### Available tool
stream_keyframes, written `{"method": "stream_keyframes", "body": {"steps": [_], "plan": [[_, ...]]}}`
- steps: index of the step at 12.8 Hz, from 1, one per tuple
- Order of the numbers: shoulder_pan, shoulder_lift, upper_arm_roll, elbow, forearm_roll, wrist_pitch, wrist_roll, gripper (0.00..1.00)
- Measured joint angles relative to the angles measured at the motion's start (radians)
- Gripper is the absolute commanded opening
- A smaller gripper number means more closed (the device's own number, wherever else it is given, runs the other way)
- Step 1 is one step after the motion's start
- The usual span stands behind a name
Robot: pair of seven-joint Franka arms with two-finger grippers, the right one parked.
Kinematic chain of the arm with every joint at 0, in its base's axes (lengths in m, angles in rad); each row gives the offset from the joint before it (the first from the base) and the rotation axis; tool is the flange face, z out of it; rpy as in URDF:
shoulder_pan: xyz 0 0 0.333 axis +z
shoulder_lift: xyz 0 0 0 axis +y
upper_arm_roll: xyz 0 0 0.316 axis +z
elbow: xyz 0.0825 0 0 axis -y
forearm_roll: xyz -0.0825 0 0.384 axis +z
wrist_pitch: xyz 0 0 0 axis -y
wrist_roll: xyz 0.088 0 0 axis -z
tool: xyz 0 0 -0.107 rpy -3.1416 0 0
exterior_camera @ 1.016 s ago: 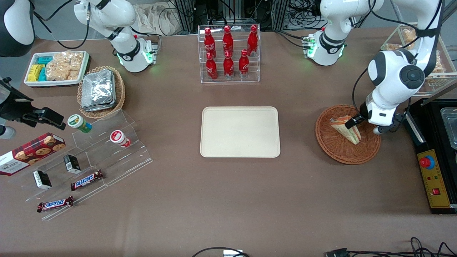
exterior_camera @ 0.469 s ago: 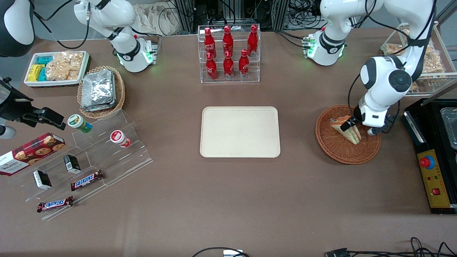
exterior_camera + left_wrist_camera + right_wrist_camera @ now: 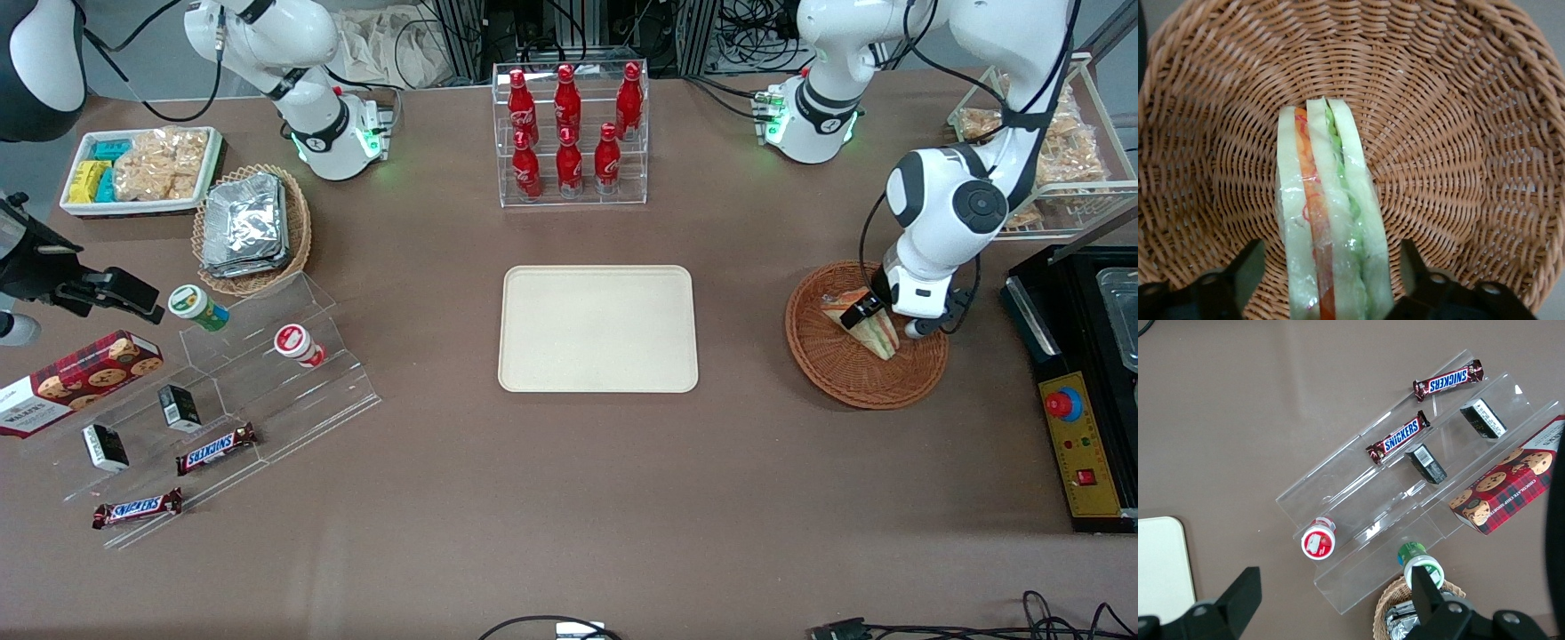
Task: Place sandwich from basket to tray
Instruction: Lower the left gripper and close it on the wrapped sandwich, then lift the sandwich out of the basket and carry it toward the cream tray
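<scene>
The sandwich [image 3: 877,337], a clear-wrapped wedge with pale bread and orange, red and green layers, lies in the round brown wicker basket [image 3: 836,366] toward the working arm's end of the table. My left gripper [image 3: 885,320] is down in the basket, open, one finger on each side of the sandwich. In the left wrist view the sandwich [image 3: 1328,227] runs between the two dark fingers [image 3: 1245,270] with a strip of basket weave [image 3: 1451,153] showing on each side, so the gripper [image 3: 1331,277] is not touching it. The cream tray [image 3: 597,329] lies bare at the table's middle.
A black control box with a red button [image 3: 1064,404] stands right beside the basket. A wire rack of snack bags [image 3: 1067,151] is farther from the camera than the basket. A clear rack of red bottles [image 3: 569,133] stands farther back than the tray.
The left arm has shifted a little toward the tray, bringing the gripper more squarely over the sandwich. The sandwich and basket have not moved.
</scene>
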Motion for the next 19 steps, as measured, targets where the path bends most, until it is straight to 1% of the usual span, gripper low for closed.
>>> {"method": "stream_keyframes", "body": {"steps": [1,7,9,12,14,15,19], "plan": [[0.000,0.004,0.000,0.000,0.000,0.002,0.000,0.00],[0.000,-0.012,-0.002,0.009,0.001,-0.013,0.003,0.00],[0.000,-0.057,-0.006,0.037,0.006,-0.090,0.034,0.00],[-0.004,-0.157,-0.022,0.126,0.007,-0.305,0.135,0.00],[-0.007,-0.198,-0.067,0.206,0.007,-0.433,0.185,0.00],[-0.009,-0.206,-0.107,0.241,0.007,-0.471,0.189,0.00],[-0.015,-0.207,-0.300,0.341,0.007,-0.555,0.187,0.00]]}}
